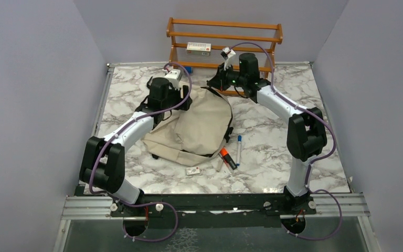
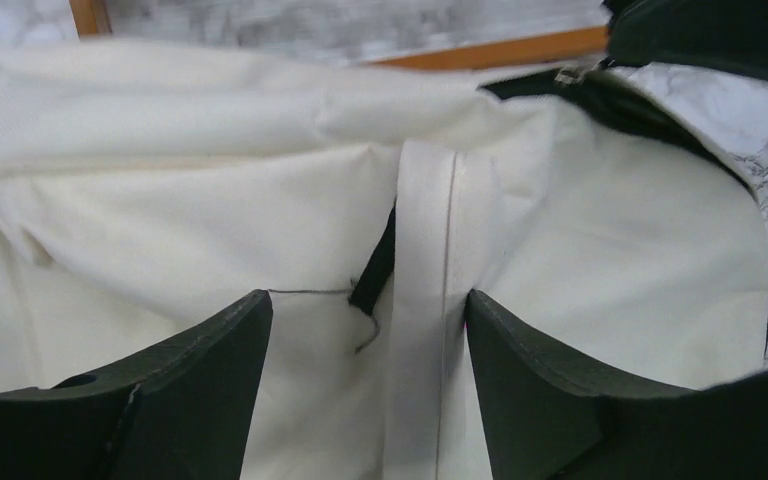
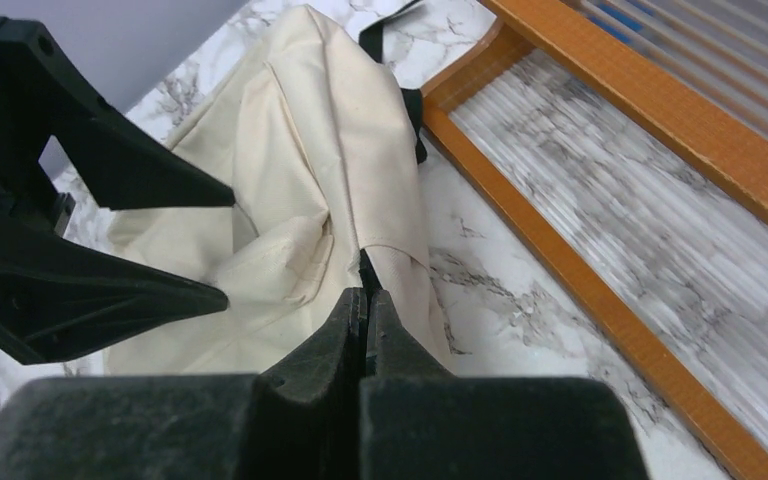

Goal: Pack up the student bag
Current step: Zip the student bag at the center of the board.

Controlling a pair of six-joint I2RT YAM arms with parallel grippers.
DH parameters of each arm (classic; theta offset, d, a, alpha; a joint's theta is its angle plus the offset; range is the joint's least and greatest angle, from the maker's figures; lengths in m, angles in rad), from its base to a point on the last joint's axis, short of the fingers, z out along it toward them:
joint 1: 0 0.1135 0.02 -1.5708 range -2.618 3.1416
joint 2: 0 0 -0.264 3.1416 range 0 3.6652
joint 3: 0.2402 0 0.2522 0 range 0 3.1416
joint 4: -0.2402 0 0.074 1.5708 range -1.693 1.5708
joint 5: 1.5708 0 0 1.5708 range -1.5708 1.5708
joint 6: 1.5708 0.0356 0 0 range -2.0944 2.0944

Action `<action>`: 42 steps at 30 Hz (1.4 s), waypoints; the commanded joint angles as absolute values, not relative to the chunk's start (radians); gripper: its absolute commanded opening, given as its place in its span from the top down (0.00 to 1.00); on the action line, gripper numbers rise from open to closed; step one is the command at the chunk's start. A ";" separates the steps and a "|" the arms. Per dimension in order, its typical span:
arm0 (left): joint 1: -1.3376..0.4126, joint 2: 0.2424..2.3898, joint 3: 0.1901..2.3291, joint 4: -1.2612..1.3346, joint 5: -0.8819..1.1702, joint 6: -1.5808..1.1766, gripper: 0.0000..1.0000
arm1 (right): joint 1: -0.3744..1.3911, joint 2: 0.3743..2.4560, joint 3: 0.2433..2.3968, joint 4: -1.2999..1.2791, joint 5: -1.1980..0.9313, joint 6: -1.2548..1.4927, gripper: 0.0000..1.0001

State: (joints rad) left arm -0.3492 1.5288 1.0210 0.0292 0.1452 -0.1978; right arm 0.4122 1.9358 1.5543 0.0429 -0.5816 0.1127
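Marble tabletop (image 1: 273,131) under the student bag (image 1: 199,128), which lies slumped. Over its cream panel we note the left gripper (image 2: 368,300), fingers spread, holding nothing. Right gripper (image 3: 365,300) is closed at its far rim; cloth caught, we cannot tell. Our judgement: find the zipper opening before fetching the markers (image 1: 229,158) beside it.

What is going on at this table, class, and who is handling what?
Two robot arms are working on the cream student bag, which lies slumped on the marble table. The right gripper is shut on the bag's far edge, at its dark trim. The left gripper hovers open over the bag's fabric, gripping nothing. A blue pen and an orange marker lie on the table beside the bag, not yet packed.
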 commanded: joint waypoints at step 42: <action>-0.254 2.082 1.727 -0.297 1.182 0.722 0.39 | 0.407 1.879 1.609 0.030 -0.713 0.097 1.00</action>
State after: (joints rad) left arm -0.2447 2.0441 1.6775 -0.2855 1.1843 0.7078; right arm 0.4110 1.9358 1.5795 0.0067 -0.6682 0.1040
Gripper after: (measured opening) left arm 0.623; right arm 0.013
